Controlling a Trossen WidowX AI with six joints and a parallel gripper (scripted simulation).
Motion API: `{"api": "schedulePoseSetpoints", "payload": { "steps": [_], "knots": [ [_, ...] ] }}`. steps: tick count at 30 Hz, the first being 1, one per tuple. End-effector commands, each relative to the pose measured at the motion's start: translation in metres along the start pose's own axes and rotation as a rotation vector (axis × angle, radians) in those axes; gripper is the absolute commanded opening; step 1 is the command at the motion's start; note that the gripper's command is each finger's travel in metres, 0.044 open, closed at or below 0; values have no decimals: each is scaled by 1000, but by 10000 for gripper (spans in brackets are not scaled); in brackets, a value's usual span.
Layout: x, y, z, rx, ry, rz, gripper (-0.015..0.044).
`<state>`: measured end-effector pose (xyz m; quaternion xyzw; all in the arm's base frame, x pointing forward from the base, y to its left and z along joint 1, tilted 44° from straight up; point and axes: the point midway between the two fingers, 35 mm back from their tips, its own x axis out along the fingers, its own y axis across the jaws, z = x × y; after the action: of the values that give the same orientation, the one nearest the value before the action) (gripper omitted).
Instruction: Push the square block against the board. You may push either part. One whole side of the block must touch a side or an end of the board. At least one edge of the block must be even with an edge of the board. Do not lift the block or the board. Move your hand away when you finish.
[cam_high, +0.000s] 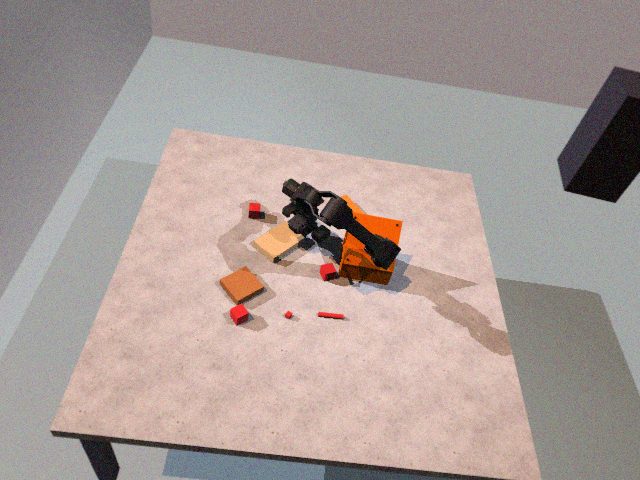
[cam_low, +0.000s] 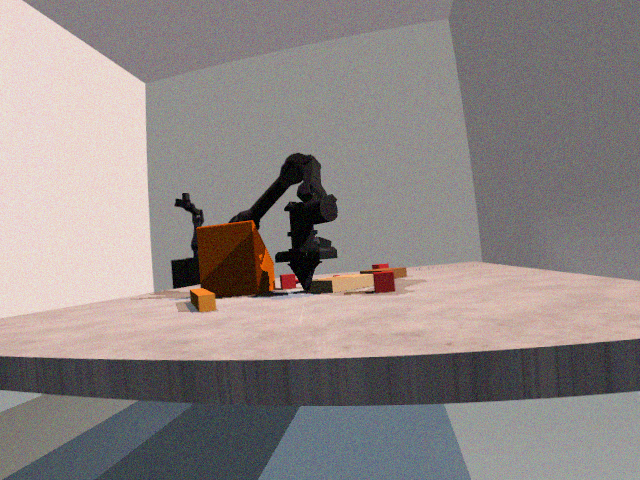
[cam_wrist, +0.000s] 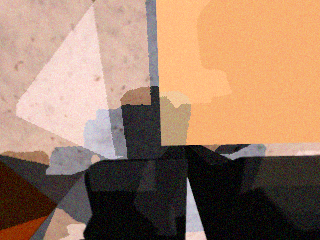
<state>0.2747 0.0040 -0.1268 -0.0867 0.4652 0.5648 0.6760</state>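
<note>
The light tan board (cam_high: 272, 242) (cam_low: 354, 282) (cam_wrist: 260, 65) lies flat on the table. The brown-orange square block (cam_high: 241, 284) (cam_low: 399, 271) lies flat and apart from it, nearer the front-left in the top view. My gripper (cam_high: 306, 244) (cam_low: 308, 290) (cam_wrist: 181, 143) is shut and empty, pointing down with its tips low beside the board's edge on the orange box's side. In the wrist view the tips meet the board's lower edge; whether they touch it I cannot tell. The arm hides part of the board in the top view.
A big orange box (cam_high: 385, 228) (cam_low: 227, 258) stands beside the arm, with an orange block (cam_high: 354, 204) (cam_low: 203, 299) behind it. Red cubes (cam_high: 254, 210) (cam_high: 328, 271) (cam_high: 239, 314) stand around the board and block. A tiny red cube (cam_high: 288, 314) and a red stick (cam_high: 330, 315) lie nearer the front.
</note>
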Motion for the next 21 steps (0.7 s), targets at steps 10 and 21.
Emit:
{"api": "schedulePoseSetpoints", "payload": {
  "steps": [10, 21],
  "knots": [
    [-2, -2, 14, -3, -6, -6, 0],
    [-2, -2, 23, -3, -6, -6, 0]
  ]
}}
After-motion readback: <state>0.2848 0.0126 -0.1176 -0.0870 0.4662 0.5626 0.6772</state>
